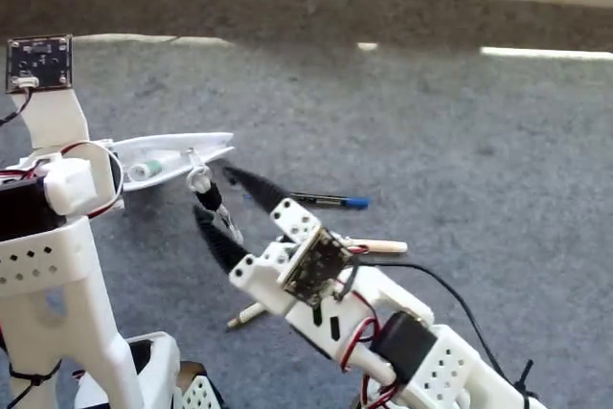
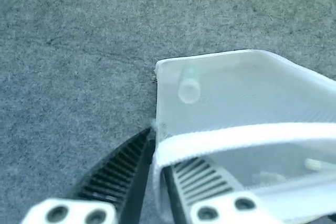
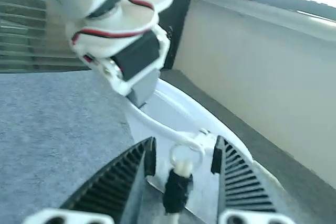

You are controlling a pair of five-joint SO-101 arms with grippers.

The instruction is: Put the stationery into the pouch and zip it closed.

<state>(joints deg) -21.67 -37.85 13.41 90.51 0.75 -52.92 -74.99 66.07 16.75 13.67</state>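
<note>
Stationery is only partly packed, we judge: one pale, green-tipped piece (image 1: 144,170) shows through the pouch (image 1: 177,152), while a blue pen (image 1: 330,201) and a cream pencil (image 1: 378,246) lie out on the table (image 1: 460,141) near its middle, and the mouth looks unzipped. We see the left gripper (image 2: 157,163) pinching the pouch's rim, which holds the pouch nearer the table's left edge. The right gripper (image 3: 184,148) has its fingers spread. The zip pull (image 3: 185,157), a ring with a black tab, sits between them, touching neither as far as we can tell.
</note>
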